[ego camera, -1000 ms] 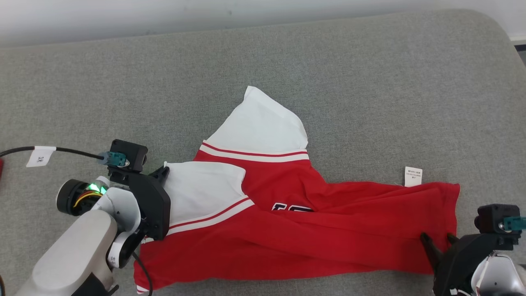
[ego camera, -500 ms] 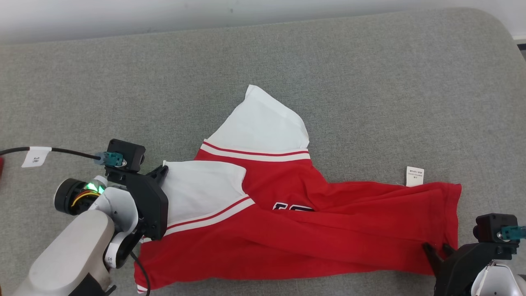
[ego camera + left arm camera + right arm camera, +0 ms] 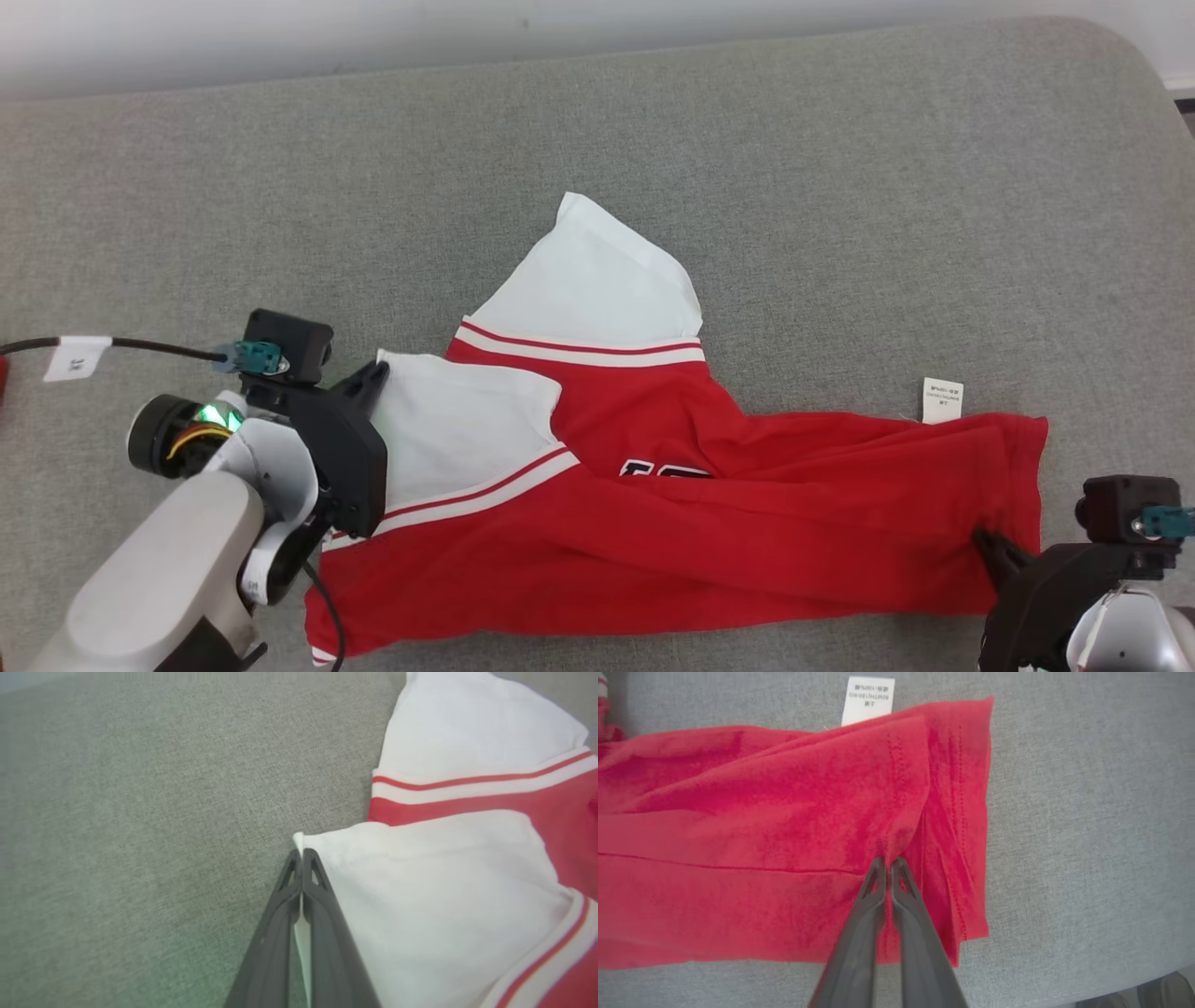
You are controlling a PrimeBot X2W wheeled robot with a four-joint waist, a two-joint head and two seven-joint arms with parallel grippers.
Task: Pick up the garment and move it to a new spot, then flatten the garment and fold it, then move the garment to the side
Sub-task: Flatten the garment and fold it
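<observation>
gripping at both ends, the robot holds the garment, a red shirt with white sleeves, which lies crumpled and partly doubled over itself on the grey upholstered surface, toward its near edge.

left gripper: jaws together, clamped on the corner of the near white sleeve, a sliver of white cloth showing in the pinch.

right gripper: jaws together, pinching a bunched ridge of red cloth just inside the hem, not on the hem edge itself. how many layers are caught cannot be told.

care label: exposed at the far hem corner.

assessment: the step in hand appears to be the lift for moving to a new spot.

recommendations:
- raise both grippers together and level, so neither pinch takes the whole load. the sleeve-corner hold looks shallow and could slip.
- draw the grippers apart gently, only until the cloth goes taut.
- lift high enough that the doubled-over body clears the surface before travelling.
- on setting down, lay the hanging edge first, then drag away from it to spread the cloth.
</observation>
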